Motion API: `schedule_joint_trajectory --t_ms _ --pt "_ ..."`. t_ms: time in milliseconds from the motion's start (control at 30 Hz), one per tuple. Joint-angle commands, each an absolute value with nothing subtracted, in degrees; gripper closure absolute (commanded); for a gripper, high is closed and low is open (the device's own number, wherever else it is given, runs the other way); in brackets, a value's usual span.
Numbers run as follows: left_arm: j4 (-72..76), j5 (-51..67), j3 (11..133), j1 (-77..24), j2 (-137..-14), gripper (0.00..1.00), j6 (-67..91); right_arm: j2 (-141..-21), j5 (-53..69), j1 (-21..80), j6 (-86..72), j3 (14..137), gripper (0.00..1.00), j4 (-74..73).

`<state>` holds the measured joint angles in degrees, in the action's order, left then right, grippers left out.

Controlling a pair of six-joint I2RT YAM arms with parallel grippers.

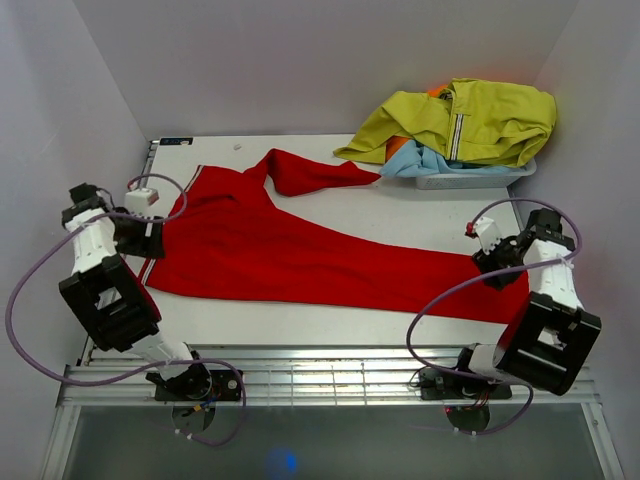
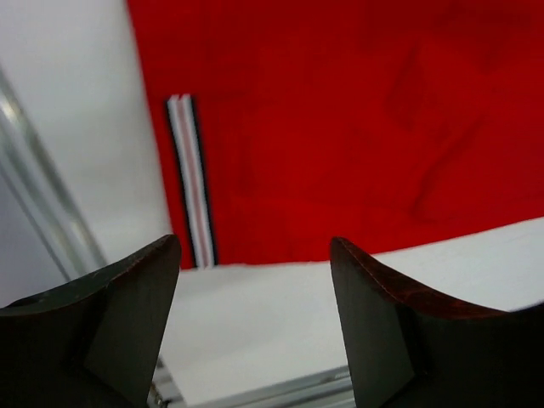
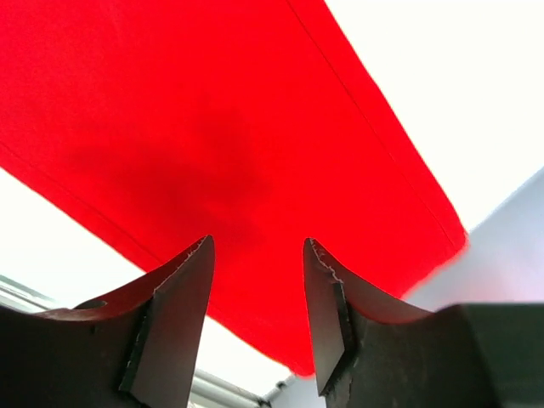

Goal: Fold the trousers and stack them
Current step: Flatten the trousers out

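Red trousers (image 1: pixel 290 255) lie flat on the bench (image 1: pixel 400 215). The waist is at the left, one leg runs to the near right, and the other leg is bent toward the far middle. The white side stripe (image 2: pixel 191 178) shows at the left edge.

Left pincer (image 2: pixel 255 255): spread, gripping nothing, over the near left edge of the fabric.

Right pincer (image 3: pixel 257 246): spread, gripping nothing, above the leg's right end.

Far right corner: yellow-green jacket (image 1: pixel 470 120) on a light blue garment (image 1: pixel 420 160) in a tray (image 1: pixel 470 181).
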<state>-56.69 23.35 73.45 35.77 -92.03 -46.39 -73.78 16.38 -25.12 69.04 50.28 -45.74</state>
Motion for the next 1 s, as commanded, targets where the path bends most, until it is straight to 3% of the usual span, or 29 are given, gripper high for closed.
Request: schedule_joint_trajectory --t_ms 0,133,333,433,467,700,733,800,900,933,967 --pt "-50.9 24.0 72.16 29.37 -93.33 0.18 -36.23 -79.78 15.05 -21.89 60.31 52.12 0.49 -44.22" --pt "-46.85 21.71 72.51 26.55 -99.22 0.14 -31.99 -86.03 13.18 -20.57 56.78 54.05 0.5 -43.42" --pt "-42.37 12.58 66.46 25.49 -102.83 0.25 -34.62 -91.58 13.18 -19.95 54.76 56.33 0.5 -44.2" --pt "-39.82 6.96 60.33 26.19 -101.61 0.36 -39.71 -91.76 14.15 -19.34 54.41 57.13 0.5 -45.79" --pt "-39.73 5.73 58.99 26.63 -101.34 0.46 -41.03 -91.58 14.41 -18.9 54.32 57.3 0.5 -46.05" --pt "-42.01 2.55 55.11 36.38 -100.2 0.83 -53.25 -89.83 18.36 -18.02 54.32 60.91 0.52 -52.03" --pt "-42.19 1.94 55.37 38.13 -99.93 0.95 -54.57 -89.65 18.54 -17.93 54.32 60.91 0.52 -52.29" --pt "-42.54 1.32 56.95 39.19 -99.58 0.99 -57.65 -89.65 18.54 -17.67 54.32 60.73 0.53 -52.38" --pt "-45.17 3.24 60.62 39.73 -98.1 0.96 -61.43 -89.82 20.29 -17.58 54.06 61.26 0.54 -53.17" --pt "-48.22 4.91 62.21 39.38 -97.3 0.79 -61.78 -89.82 20.91 -17.49 53.53 61.52 0.54 -53.26" --pt "-50.51 10.84 64.31 39.03 -96.69 0.68 -62.14 -89.91 21.53 -17.4 53.09 62.22 0.54 -53.35"
